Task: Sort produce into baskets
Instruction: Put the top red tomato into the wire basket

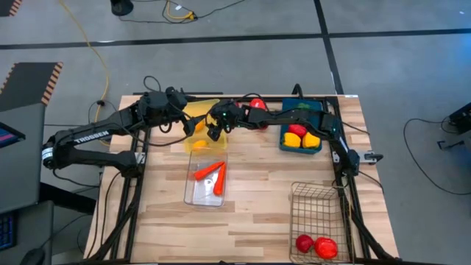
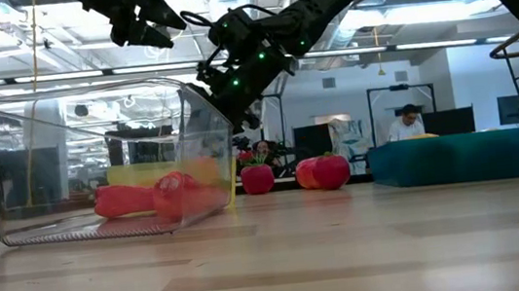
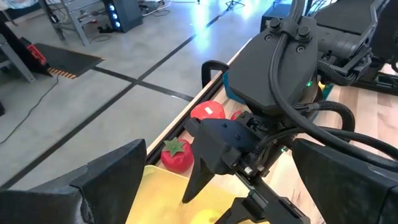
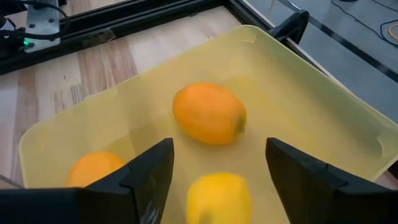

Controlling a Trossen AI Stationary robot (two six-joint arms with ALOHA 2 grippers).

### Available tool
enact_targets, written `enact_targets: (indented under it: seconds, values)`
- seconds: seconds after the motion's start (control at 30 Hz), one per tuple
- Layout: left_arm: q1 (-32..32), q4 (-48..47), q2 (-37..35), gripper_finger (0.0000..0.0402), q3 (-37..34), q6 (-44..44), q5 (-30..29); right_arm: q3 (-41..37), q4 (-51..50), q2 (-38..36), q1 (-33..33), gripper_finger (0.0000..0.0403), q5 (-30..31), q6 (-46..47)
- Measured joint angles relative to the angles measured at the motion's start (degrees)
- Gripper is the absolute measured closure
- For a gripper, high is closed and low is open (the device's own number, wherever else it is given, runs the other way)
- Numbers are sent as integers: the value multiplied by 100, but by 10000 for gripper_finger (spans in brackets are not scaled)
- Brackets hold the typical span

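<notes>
The translucent yellow bin (image 1: pixel 199 121) stands at the table's far middle and holds two orange fruits (image 4: pixel 208 115) (image 4: pixel 93 168) and a yellow lemon (image 4: pixel 219 198). My right gripper (image 1: pixel 215 131) hangs open over the bin, slanting down. The lemon shows between its fingers (image 4: pixel 149 180) with a gap on either side. My left gripper (image 1: pixel 180 110) waits open above the bin's far left side, empty. A red tomato (image 3: pixel 177 154) and a red pepper (image 3: pixel 208 112) rest on the table just right of the bin.
A clear bin (image 1: pixel 206 193) with orange carrots (image 1: pixel 210 171) lies nearer. At the far right a dark blue bin (image 1: pixel 318 118) holds yellow peppers (image 1: pixel 302 138). A wire basket (image 1: pixel 318 202) near right holds red tomatoes (image 1: pixel 316 245). Bare wood lies between them.
</notes>
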Motion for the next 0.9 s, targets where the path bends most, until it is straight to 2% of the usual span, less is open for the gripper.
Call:
enact_targets:
  seconds: [0.17,0.4,0.73,0.9]
  values:
    - [0,0,0,10,0,0,-1,0,-2,0,-11,106,0,1]
    - [0,-2,0,10,0,0,-1,0,-251,-177,-47,103,1,0]
    - [0,33,12,10,0,136,10,4,-1482,-1729,-433,103,7,-342]
    - [13,395,199,10,0,161,8,4,-1874,-2427,-534,103,6,-458]
